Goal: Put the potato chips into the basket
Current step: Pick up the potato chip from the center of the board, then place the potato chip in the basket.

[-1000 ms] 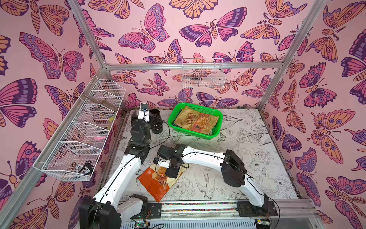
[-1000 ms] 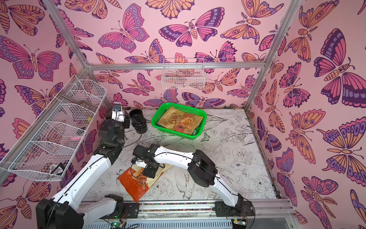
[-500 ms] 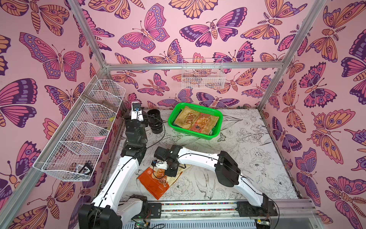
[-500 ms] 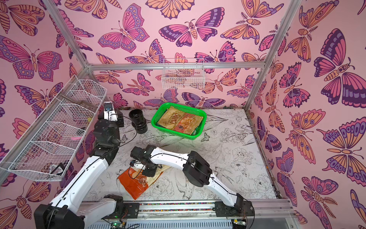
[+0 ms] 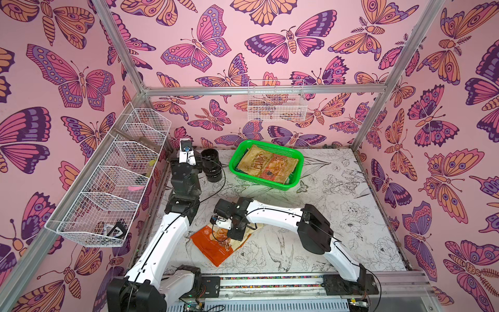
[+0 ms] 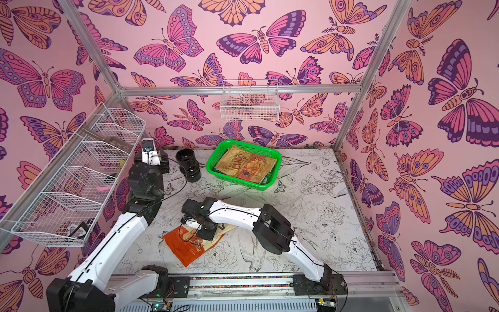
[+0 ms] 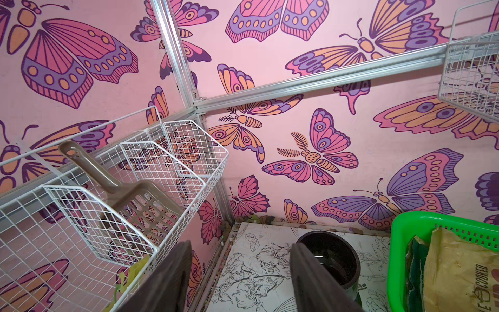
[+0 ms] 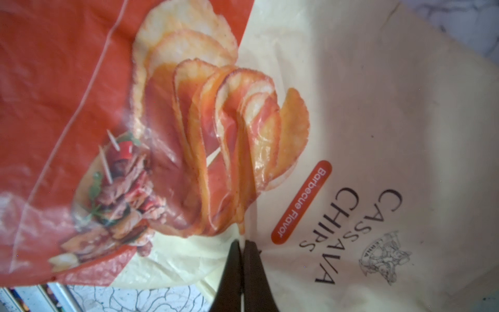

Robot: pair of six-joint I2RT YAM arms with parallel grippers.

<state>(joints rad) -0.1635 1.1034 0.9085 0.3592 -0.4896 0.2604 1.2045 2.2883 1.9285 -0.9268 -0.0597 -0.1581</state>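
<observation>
Pinches a fold of the Cassava Chips bag (image 8: 351,135) in the right claw (image 8: 241,250), clamped tight, bag lying flat on the desk (image 5: 337,189) by the front edge. Holds the left claw (image 7: 240,244) apart, empty, near the black pot (image 7: 329,254). Keeps other chip bags (image 5: 266,164) inside the green basket (image 5: 263,183) at the back.

An orange-and-cream Cassava Chips bag (image 5: 213,250) lay flat, well apart from the bright green mesh-sided basket (image 5: 259,180) at the back, where 1 crinkled tan bag (image 5: 266,166) rested on top, a dark green bag (image 7: 414,259) beneath.
</observation>
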